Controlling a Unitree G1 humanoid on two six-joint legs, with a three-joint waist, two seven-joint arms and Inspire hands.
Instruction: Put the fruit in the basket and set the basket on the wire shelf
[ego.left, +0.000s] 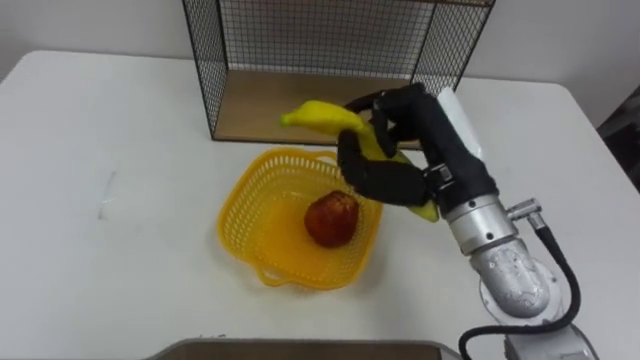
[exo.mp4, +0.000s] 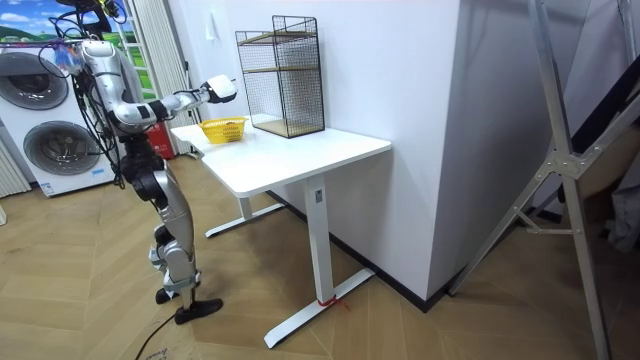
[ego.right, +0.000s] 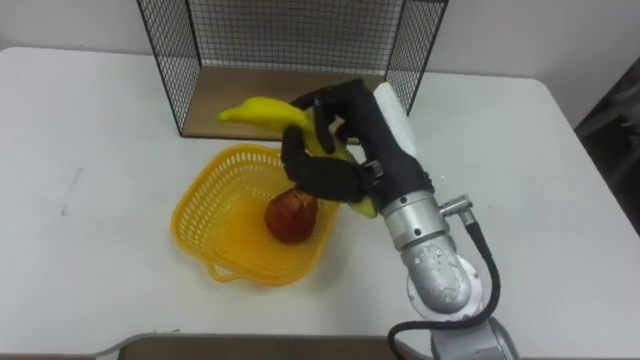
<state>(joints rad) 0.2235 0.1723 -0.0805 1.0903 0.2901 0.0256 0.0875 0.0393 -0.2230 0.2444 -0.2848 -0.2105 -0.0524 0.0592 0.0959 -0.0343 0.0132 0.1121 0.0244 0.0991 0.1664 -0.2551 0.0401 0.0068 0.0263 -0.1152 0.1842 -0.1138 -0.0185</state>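
Had my right hand (ego.left: 415, 140) curled round the banana (ego.left: 320, 115) mid-frame, above upper-right rim of the yellow basket (ego.left: 240, 195), forearm from lower right.

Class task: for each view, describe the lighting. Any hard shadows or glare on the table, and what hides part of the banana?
Left eye view: even light on the table, no glare, a faint shadow by the basket; the right hand, curled round the banana, hides its middle. Room view: shade lies under the table; its top is bright.
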